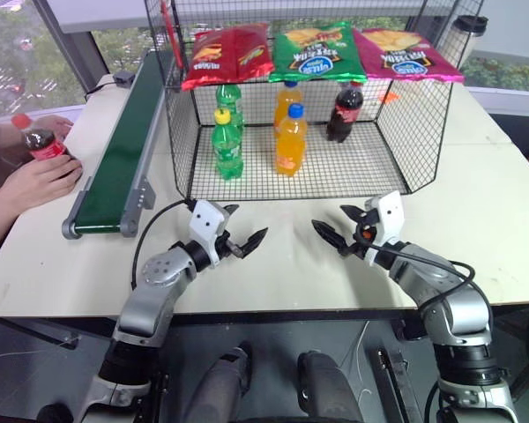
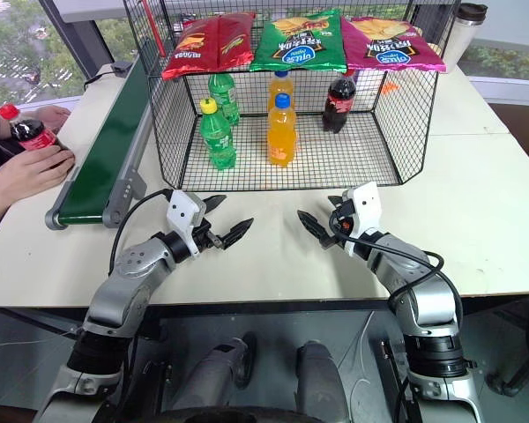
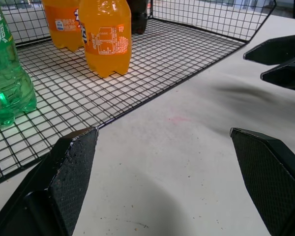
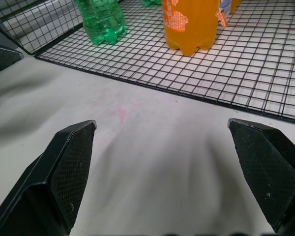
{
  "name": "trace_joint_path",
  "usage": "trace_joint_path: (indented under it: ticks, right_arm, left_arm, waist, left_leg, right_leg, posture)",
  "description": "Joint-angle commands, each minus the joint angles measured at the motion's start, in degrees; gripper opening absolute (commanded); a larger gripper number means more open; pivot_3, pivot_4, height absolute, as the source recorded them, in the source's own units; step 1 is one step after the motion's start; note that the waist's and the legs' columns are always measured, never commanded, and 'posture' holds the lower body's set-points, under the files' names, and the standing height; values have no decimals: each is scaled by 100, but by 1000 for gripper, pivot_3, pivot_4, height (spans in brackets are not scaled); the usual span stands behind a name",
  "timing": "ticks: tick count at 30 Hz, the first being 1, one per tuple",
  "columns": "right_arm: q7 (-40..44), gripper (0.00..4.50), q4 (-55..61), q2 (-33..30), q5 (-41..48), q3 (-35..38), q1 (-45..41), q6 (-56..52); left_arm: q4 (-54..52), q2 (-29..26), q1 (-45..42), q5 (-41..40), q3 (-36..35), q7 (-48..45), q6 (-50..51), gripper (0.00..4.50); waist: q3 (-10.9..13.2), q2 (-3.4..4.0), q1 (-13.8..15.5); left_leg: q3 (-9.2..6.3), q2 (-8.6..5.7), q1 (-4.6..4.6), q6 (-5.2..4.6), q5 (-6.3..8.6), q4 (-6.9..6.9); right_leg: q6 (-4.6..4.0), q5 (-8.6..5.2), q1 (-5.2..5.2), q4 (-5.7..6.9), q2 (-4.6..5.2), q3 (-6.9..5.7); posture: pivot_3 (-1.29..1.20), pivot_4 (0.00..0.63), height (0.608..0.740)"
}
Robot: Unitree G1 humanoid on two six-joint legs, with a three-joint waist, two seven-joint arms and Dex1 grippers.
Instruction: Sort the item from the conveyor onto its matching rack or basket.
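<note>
Cola bottle (image 1: 40, 141) resting in person's hand (image 1: 37, 181), left of conveyor (image 1: 123, 150), not yet on belt. Cage (image 1: 397, 132) standing right of conveyor, holding green, orange and cola bottles. Left gripper (image 1: 244, 236) and right gripper (image 1: 333, 227) hovering over table (image 1: 502, 229) in front of cage, fingers spread wide, holding nothing, tips pointing toward each other.

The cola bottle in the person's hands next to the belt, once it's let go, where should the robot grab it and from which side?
Probably around the body at the red label, below the cap. The cola bottle leans in a person's hands left of the conveyor, so the open left gripper is nearer. If it stands upright, come in level from the side; the round body fits between the fingers.
</note>
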State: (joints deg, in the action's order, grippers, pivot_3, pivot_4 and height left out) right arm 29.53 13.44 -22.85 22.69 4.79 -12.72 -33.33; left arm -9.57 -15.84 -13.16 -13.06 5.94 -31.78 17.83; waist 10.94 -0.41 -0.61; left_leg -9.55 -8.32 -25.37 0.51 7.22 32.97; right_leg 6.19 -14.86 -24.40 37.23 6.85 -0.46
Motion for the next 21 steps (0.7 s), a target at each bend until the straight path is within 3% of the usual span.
trace_joint_path:
  ticks: [1, 21]
  right_arm:
    - [-13, 4448, 291, -15, 59, 77, -27, 112]
    - [1, 4448, 263, -37, 47, 52, -83, 107]
  left_arm:
    - [-99, 6, -50, 8, 3, -11, -152, 4500]
    - [-113, 35, -27, 23, -7, 63, -150, 4500]
  waist:
    - [0, 0, 0]
    - [0, 0, 1]
  left_leg:
    - [0, 0, 0, 0, 0, 0]
    - [0, 0, 0, 0, 0, 0]
  right_leg:
    - [0, 0, 0, 0, 0, 0]
    - [0, 0, 0, -1, 0, 0]
  posture:
    - [0, 150, 738]
    - [0, 150, 738]
